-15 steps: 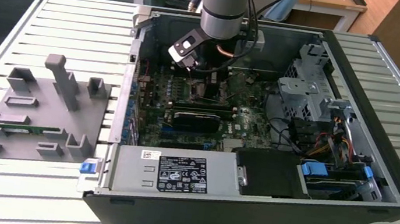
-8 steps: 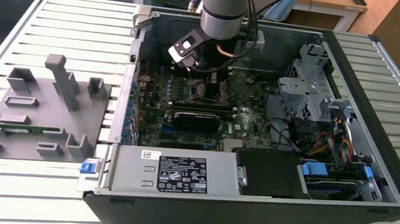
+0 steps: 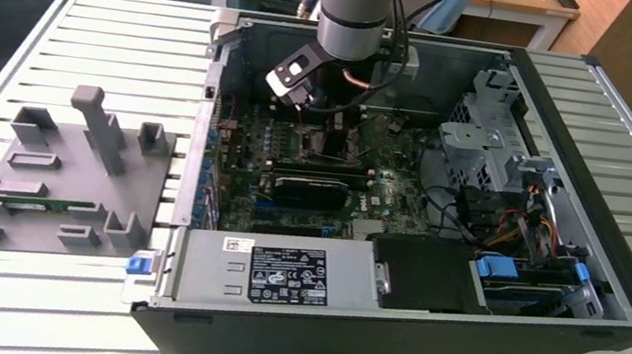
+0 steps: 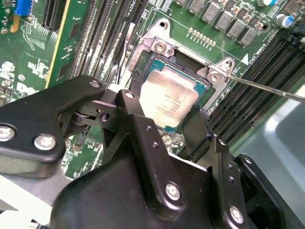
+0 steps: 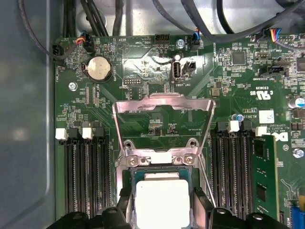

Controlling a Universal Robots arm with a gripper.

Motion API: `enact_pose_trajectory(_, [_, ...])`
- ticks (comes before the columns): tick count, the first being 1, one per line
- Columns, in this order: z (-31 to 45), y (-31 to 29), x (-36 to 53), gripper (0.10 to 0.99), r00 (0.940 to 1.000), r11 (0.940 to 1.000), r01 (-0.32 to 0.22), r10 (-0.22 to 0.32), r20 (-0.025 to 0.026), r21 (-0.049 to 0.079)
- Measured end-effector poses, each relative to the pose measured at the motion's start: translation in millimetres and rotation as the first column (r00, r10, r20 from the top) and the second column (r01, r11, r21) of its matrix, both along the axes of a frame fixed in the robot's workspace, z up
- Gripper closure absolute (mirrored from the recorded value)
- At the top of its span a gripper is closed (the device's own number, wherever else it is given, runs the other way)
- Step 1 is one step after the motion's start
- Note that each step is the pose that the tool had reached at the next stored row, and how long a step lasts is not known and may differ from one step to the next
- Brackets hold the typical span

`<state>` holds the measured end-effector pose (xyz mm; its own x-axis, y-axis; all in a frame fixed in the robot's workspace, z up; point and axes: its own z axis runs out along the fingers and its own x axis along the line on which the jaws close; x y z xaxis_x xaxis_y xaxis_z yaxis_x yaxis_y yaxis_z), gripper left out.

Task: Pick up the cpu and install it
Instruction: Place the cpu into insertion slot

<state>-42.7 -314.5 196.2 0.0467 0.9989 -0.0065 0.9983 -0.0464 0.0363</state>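
The cpu (image 4: 169, 102), a small square chip with a shiny silver top, lies level in the open socket (image 4: 143, 62) on the green motherboard. In the first wrist view the cpu (image 5: 162, 202) sits just below the raised metal load plate (image 5: 162, 102). My gripper (image 4: 164, 114) straddles the chip, and its black fingers (image 5: 200, 210) hang open beside two opposite edges. In the exterior view the gripper (image 3: 331, 135) reaches down into the middle of the open computer case (image 3: 600, 273).
The thin socket lever (image 4: 267, 88) sticks out beside the socket. Memory slots (image 5: 86, 176) flank it, one holding a green stick (image 5: 262, 176). A grey fixture tray (image 3: 66, 188) lies at the exterior view's left. The power supply (image 3: 272, 273) and drive cage (image 3: 481, 149) crowd the case.
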Motion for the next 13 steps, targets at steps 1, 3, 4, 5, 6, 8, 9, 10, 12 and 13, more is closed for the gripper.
enact_pose_trajectory(1, [1.7,0.0,0.0,0.471,1.0,1.0,0.0,0.0,0.0,0.0])
enact_pose_trajectory(3, [5.1,0.0,0.0,0.486,1.0,1.0,0.0,0.0,0.0001,0.0])
enact_pose_trajectory(4, [6.8,0.0,0.0,0.486,1.0,1.0,0.0,0.0,0.0,0.0])
enact_pose_trajectory(5, [8.4,0.0,0.0,0.545,1.0,1.0,0.0,0.0,0.0,0.0])
enact_pose_trajectory(6, [9.9,0.0,0.0,0.608,1.0,1.0,0.0,0.0,0.0,0.0])
enact_pose_trajectory(8, [12.3,0.0,0.0,0.667,1.0,1.0,0.0,0.0,-0.0003,0.0])
enact_pose_trajectory(9, [13.1,0.0,0.0,0.725,1.0,1.0,0.0,0.0,-0.0004,0.0])
enact_pose_trajectory(10, [13.6,0.0,0.0,0.725,1.0,1.0,0.0,0.0,-0.0006,0.0])
enact_pose_trajectory(12, [14.4,0.0,0.0,0.843,1.0,1.0,0.0,0.0,-0.0005,0.0])
enact_pose_trajectory(13, [14.9,0.0,0.0,0.843,1.0,1.0,0.0,0.0,-0.0006,0.0])
